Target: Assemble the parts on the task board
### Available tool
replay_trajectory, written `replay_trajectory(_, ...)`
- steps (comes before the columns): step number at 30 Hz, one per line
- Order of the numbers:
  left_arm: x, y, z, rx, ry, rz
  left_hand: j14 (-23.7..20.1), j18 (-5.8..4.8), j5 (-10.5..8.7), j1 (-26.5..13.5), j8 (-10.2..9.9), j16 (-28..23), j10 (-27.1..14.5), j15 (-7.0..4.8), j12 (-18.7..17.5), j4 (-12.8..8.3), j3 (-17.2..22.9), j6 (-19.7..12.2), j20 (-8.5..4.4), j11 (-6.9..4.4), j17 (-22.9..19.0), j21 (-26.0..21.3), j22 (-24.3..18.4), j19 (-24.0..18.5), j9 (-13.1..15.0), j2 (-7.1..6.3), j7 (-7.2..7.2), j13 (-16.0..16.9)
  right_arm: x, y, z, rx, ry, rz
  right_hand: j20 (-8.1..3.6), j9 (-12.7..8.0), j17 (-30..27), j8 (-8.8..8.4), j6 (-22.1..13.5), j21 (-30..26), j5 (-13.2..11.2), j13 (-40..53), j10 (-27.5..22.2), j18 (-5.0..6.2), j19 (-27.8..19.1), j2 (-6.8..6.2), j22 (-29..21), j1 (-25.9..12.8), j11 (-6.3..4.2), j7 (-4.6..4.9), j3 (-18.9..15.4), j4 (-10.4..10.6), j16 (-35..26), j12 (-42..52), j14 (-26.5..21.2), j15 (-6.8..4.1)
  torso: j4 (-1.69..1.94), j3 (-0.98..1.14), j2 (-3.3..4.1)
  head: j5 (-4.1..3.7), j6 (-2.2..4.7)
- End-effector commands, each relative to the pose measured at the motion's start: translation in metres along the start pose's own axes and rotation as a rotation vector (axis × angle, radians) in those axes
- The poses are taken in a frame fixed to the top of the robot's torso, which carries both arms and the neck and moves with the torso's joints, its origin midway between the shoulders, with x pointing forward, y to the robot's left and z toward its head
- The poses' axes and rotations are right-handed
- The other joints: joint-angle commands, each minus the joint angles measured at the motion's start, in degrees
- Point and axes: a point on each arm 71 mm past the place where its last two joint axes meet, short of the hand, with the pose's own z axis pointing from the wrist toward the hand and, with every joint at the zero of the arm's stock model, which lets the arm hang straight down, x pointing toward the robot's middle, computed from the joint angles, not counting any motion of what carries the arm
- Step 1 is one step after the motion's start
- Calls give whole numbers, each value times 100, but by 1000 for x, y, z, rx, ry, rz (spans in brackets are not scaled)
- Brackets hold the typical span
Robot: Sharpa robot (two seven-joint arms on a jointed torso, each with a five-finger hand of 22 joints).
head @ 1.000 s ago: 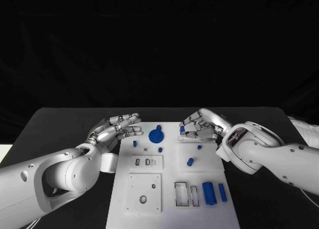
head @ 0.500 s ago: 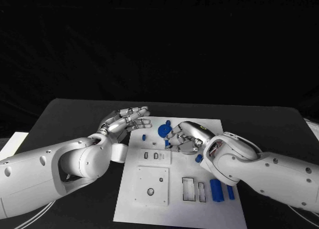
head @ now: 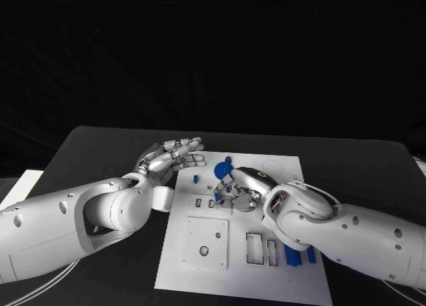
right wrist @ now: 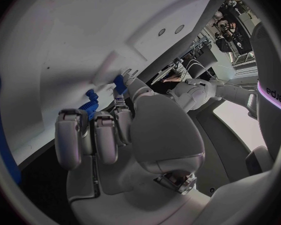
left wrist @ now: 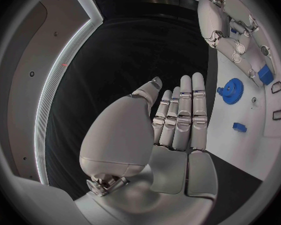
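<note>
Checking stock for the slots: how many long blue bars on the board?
2. One bar and the other lie side by side at the board's near right corner, right of the slots; the right arm hides their far ends.

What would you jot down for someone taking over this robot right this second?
Left hand: open, fingers apart, raised beside the task board, holding nothing.
Right hand: low over the board's middle, fingertips at a small blue part; whether it grips it, I cannot tell.
Blue gear sits near the board's far edge; two blue cylinders lie by the rectangular slots.
Done: unclear. Left: slots look unfilled; loose parts need seating.
</note>
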Motion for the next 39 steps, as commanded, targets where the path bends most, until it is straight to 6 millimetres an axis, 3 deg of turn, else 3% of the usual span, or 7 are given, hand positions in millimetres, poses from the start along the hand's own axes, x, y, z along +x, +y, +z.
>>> replay_trajectory(1, 3, -1, 0, 10, 19, -12, -31, 46, -24, 33, -15, -24, -39, -14, -28, -21, 23, -29, -3, 13, 10, 33, 9, -22, -8, 17, -10, -6, 7, -2, 0, 14, 46, -43, -48, -7, 1493, 14, 80, 7, -1, 138, -12, -23, 76, 77, 162, -12, -26, -29, 25, 20, 14, 14, 604, -33, -1, 5, 0, 14, -21)
replay_trajectory(26, 2, -1, 0, 9, 19, -12, -31, 46, -24, 33, -15, -24, -39, -14, -28, -21, 23, -29, -3, 13, 10, 33, 9, -22, -8, 17, -10, -6, 14, -3, -6, 49, 147, -117, -47, -11, 1461, 2, 75, -16, -61, 121, -29, -15, 61, 17, 122, -141, -24, -28, 16, 61, -7, -22, 597, -30, -6, 2, -1, -11, -101)
replay_trajectory(39, 3, -1, 0, 8, 21, -13, -31, 46, -24, 33, -15, -24, -39, -14, -28, -21, 23, -29, -3, 13, 10, 33, 9, -22, -8, 17, -10, -6, 14, -3, -6, 71, 121, -160, -40, -31, 1423, -47, 6, -51, -45, 84, -67, -5, 39, -98, 64, -298, -2, 1, -14, 119, -31, -95, 587, -16, -5, -1, -5, -27, -107)
